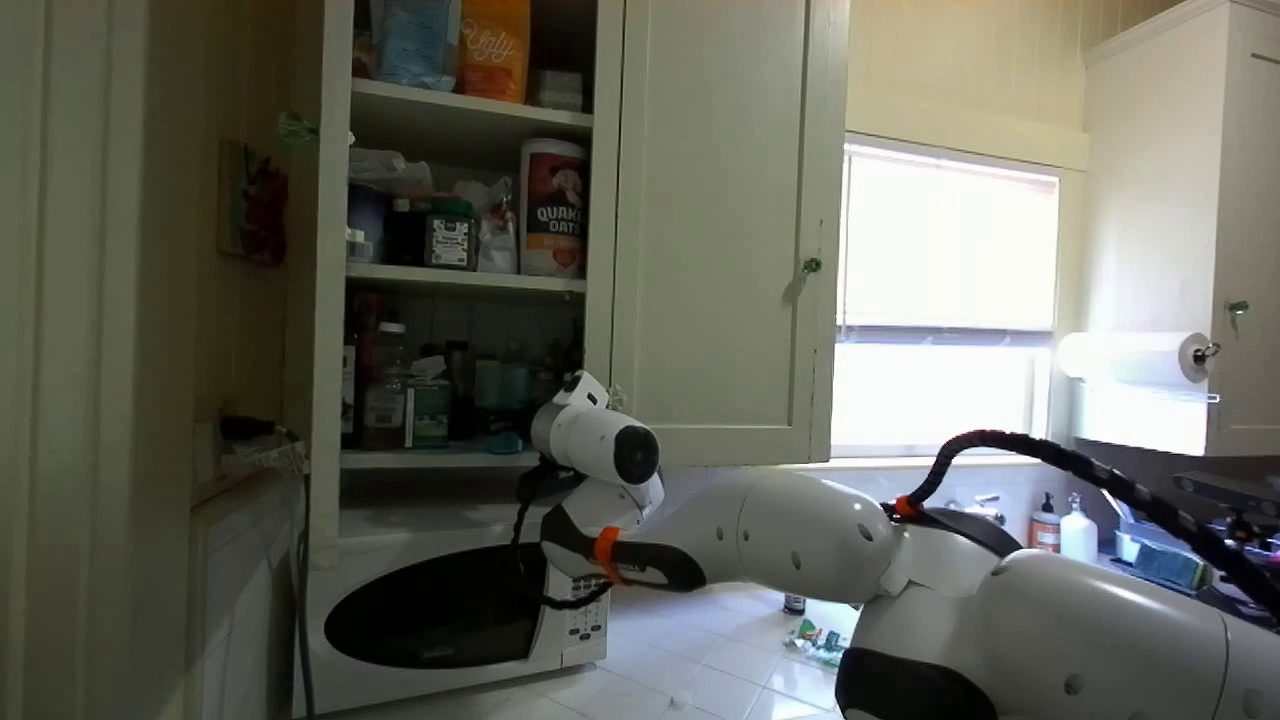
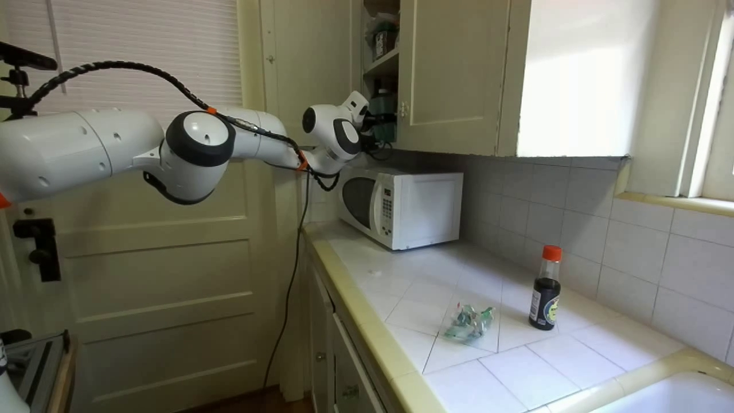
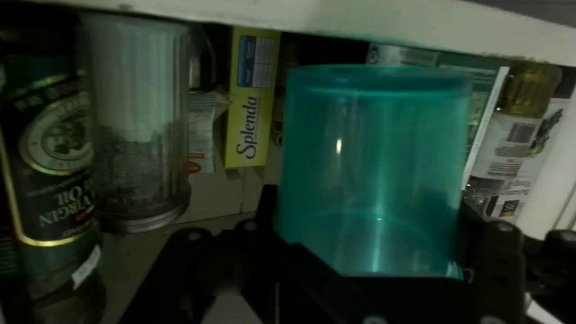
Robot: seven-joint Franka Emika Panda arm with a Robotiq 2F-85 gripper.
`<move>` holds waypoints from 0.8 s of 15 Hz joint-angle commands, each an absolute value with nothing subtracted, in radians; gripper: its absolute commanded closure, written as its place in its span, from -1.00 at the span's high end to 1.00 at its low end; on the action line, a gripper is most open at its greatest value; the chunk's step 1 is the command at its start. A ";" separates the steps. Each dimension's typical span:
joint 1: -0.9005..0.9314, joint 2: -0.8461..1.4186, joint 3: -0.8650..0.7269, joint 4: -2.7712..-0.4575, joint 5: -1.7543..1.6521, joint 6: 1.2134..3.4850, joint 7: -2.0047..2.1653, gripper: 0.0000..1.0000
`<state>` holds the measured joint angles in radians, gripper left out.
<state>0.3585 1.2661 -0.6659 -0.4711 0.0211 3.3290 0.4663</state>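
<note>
This is a kitchen corner: a white-tiled countertop [image 2: 527, 376] carries a microwave [image 2: 427, 209], a red-capped bottle of dark sauce [image 2: 545, 301] and a crumpled green plastic wrapper [image 2: 469, 327], and above the microwave hangs a cupboard [image 1: 603, 200] with its shelves exposed. The arm [image 1: 800, 530] extends to a low shelf [image 1: 430, 460] in it. There, in the wrist view, the pincer [image 3: 370, 202] has a translucent teal cup [image 3: 373, 166] between its fingers [image 3: 268, 204], one on each side, spread about as wide as the cup itself; the close, dim view does not let me tell whether they press on it or only flank it. To the cup's left are a yellow Splenda box [image 3: 252, 99], a ridged clear canister [image 3: 139, 112] and an olive oil bottle [image 3: 56, 139]; past its right side stands a bottle with a barcode label [image 3: 504, 153]. As for progress, I judge the approach to the cup complete, since it sits squarely between the fingers. A firm hold is not confirmed, and the cup is not out of the cupboard: it sits below the shelf board [image 3: 360, 22] crossing the top of the wrist view.
</note>
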 commanded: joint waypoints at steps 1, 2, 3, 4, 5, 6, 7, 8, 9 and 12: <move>0.353 1.256 -0.628 -0.462 -0.015 3.343 0.455 0.17; 0.355 1.255 -0.651 -0.462 0.002 3.337 0.458 0.17; 0.355 1.255 -0.679 -0.462 0.018 3.335 0.460 0.17; 0.354 1.255 -0.689 -0.461 0.023 3.337 0.462 0.17; 0.354 1.255 -0.725 -0.462 0.045 3.333 0.467 0.17; 0.354 1.255 -0.741 -0.464 0.055 3.333 0.469 0.17; 0.355 1.253 -0.747 -0.468 0.059 3.327 0.469 0.17; 0.355 1.254 -0.758 -0.469 0.065 3.327 0.470 0.17; 0.355 1.255 -0.763 -0.470 0.066 3.327 0.470 0.17; 0.358 1.257 -0.780 -0.472 0.071 3.327 0.471 0.17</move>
